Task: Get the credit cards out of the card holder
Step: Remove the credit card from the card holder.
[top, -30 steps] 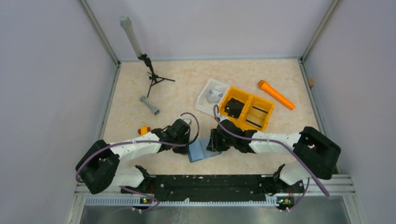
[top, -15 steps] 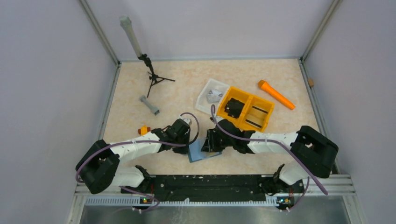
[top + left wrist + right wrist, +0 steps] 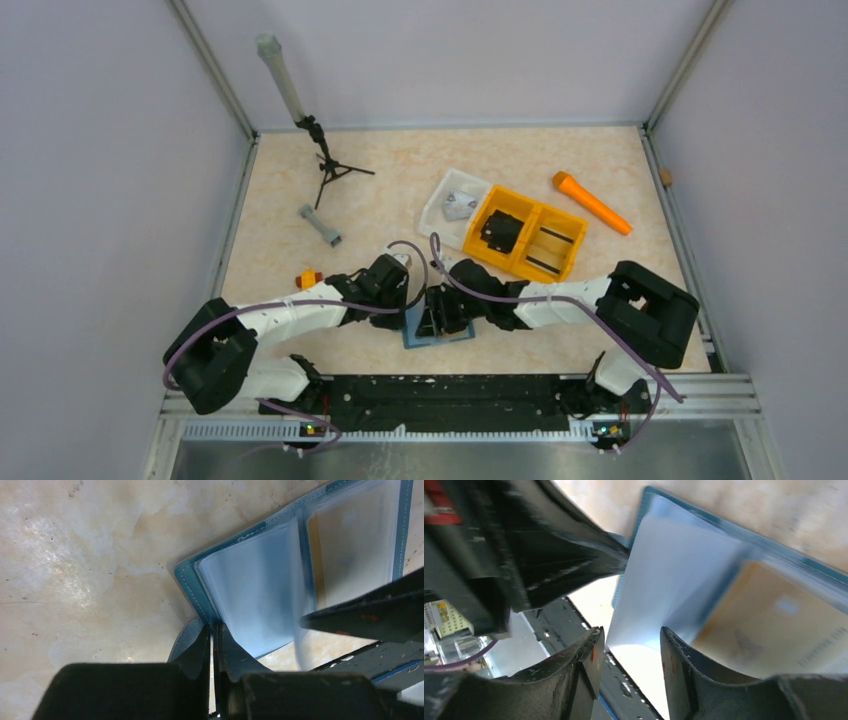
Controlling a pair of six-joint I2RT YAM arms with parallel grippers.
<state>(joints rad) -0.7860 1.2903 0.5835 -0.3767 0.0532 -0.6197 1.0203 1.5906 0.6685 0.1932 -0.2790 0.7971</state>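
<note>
- Teal-blue in colour, the card holder (image 3: 414,334) is laid open on the marbled beige tabletop (image 3: 400,170), directly under the tips of both pincers.
- The left pincer (image 3: 214,635) is closed. The near corner of the holder's cover is clamped between its fingers, and one teal flap is seen curling up beside the left finger (image 3: 192,645).
- The right pincer (image 3: 629,647) is held with its jaws parted. A translucent sleeve leaf (image 3: 644,605) is raised from the holder and hangs into the gap between them. It cannot be told whether the leaf is pressed by either finger.
- A tan card (image 3: 769,625) is seen inside a clear pocket just beyond the right pincer's tips, its face blurred by the plastic. In the left wrist view, the same pocket lies past the raised leaf, on the far half of the holder.
- In the overhead view, the two pincers are set tip to tip, the left pincer (image 3: 400,318) just beside the right pincer (image 3: 431,320).
- An orange divided bin (image 3: 541,207) and a white tray (image 3: 432,215) are located beyond the right pincer, well apart from the holder.
</note>
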